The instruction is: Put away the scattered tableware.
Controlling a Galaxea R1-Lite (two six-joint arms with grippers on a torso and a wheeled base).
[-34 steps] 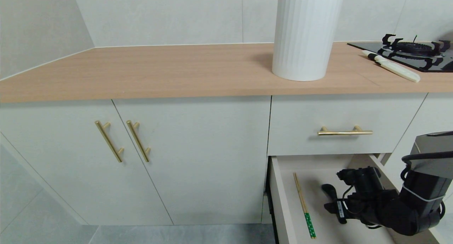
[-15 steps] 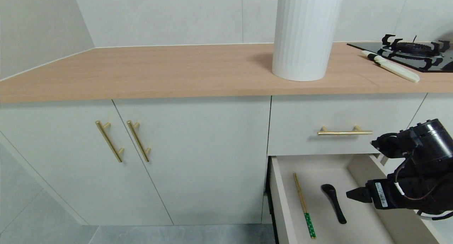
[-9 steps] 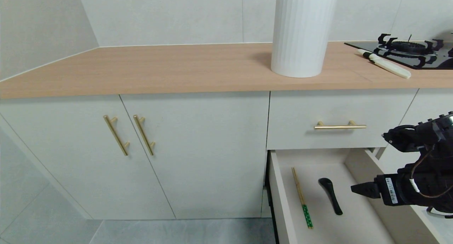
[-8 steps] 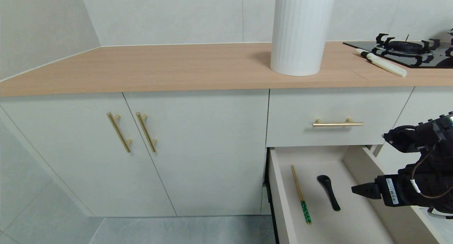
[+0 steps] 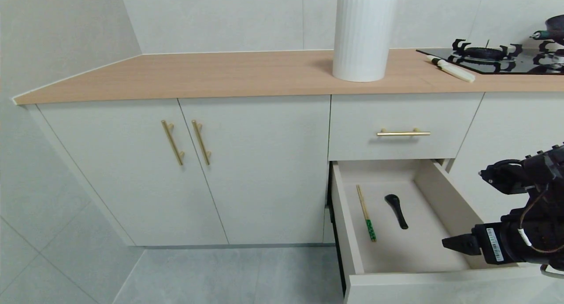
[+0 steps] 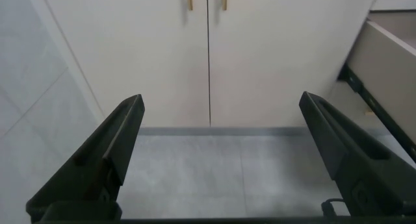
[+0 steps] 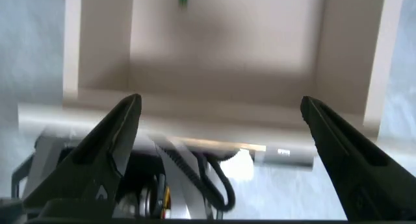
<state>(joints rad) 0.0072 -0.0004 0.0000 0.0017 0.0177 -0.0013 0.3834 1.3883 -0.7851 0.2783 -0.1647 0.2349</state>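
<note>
Pulled back from the drawer (image 5: 445, 207), the right gripper (image 7: 218, 130) gapes empty, and the left gripper (image 6: 221, 120) likewise. Spoon (image 5: 396, 210) and chopsticks (image 5: 365, 212) lie inside. The knife (image 5: 450, 68) on the far-right counter looks light and stiff; I'd grip it across its middle.

One pair of chopsticks (image 5: 365, 213), one black spoon (image 5: 396, 205), one knife (image 5: 450, 68), one white pot (image 5: 361, 36), one open drawer (image 5: 445, 207), one shut drawer (image 5: 374, 114).

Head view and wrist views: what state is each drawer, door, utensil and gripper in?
Lower drawer, open.
Upper drawer, shut.
Cabinet doors, both shut.
Chopsticks, lying in the open drawer.
Spoon, lying beside them, apart.
Knife, lying on the counter.
Container, upright on the counter.
Left gripper, open, empty.
Right gripper, open, empty.
</note>
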